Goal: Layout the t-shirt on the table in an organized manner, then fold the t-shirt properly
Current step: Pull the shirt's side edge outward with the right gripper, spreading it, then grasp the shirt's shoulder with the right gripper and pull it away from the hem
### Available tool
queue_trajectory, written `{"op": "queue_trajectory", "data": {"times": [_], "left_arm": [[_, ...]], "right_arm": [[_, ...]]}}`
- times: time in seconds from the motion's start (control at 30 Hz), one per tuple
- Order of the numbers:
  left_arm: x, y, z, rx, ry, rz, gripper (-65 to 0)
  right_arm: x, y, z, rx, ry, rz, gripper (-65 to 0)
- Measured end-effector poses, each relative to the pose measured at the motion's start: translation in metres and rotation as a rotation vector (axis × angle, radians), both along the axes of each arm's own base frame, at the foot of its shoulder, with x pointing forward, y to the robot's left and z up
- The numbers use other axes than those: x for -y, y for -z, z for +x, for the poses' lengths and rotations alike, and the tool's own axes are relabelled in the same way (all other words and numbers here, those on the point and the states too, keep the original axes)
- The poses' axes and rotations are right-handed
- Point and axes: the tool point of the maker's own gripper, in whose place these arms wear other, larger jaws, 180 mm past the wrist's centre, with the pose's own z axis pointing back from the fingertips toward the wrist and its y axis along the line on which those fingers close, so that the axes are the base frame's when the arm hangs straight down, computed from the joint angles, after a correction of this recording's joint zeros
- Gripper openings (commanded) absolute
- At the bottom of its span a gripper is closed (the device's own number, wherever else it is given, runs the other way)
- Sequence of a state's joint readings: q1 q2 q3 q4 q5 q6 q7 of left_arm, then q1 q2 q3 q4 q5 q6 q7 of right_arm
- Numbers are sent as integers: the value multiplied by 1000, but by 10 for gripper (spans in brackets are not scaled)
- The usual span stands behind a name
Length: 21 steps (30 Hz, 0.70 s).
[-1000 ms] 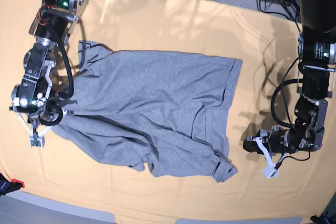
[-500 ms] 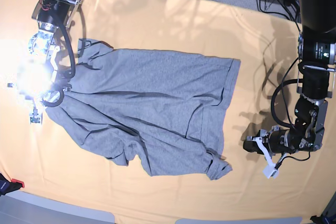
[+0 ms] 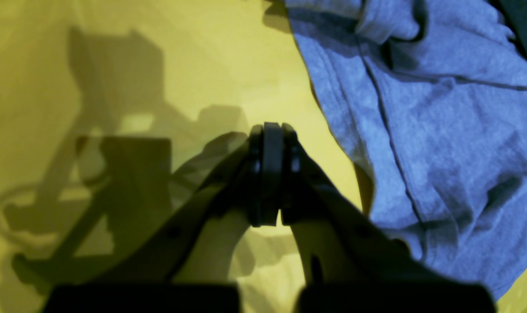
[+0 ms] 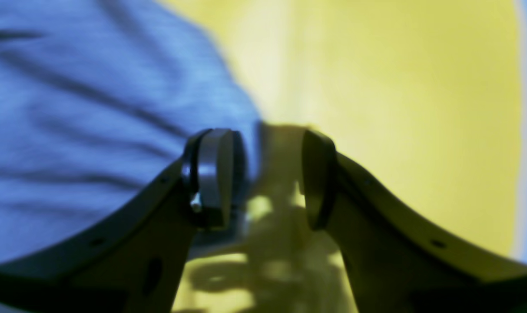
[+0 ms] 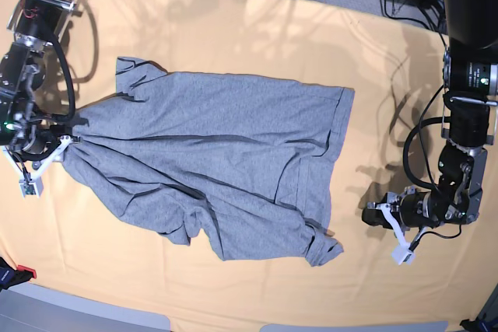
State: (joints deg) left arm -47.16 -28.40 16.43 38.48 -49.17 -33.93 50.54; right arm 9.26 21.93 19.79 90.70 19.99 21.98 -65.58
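Left gripper [image 5: 398, 240] sits near the tabletop [image 5: 233, 21] near edge toward one end, jaws clenched on nothing, resting apart from the shirt's hem. The t-shirt [image 5: 226, 161] lies rumpled across the tabletop's middle, plain grey side up, folds bunched at its near corner. Right gripper [image 4: 263, 178] is at the shirt's edge toward the opposite end, jaws parted, cloth beside one finger [image 4: 213, 174], nothing grasped.

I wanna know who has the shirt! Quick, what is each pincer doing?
Left pincer: closed, holding nothing, beside the t-shirt.
Right pincer: open at the shirt's edge, gripping nothing.
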Motion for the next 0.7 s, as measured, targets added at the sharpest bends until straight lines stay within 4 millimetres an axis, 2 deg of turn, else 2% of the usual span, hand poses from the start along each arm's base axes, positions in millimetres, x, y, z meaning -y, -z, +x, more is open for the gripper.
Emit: {"op": "queue_trajectory", "data": {"times": [0.13,0.27,0.4,0.43,0.47,0.6,0.7], "left_arm": [[-1,0,0,0,-2,0,-650],[0,0,0,0,-1,-2,-650],[0,0,0,0,-1,-2,-650],[0,0,0,0,-1,-2,-650],[0,0,0,0,-1,-1,-650],[-1,0,0,0,-1,0,-650],[1,-1,0,2,1,-7,-650]], "right_arm": [[-21,-11,-5,46,-90,208,-365],[-34,-35,-21,117,-170,454,-366],[-46,-91,-24,401,-270,687,-367],[-47,-94,-28,423,-284,699,-367],[-46,-88,-34,410,-277,705,-367],[-48,-45,-65,267,-226,713,-367],[-49,-31,-82,221,-205,726,-367]]}}
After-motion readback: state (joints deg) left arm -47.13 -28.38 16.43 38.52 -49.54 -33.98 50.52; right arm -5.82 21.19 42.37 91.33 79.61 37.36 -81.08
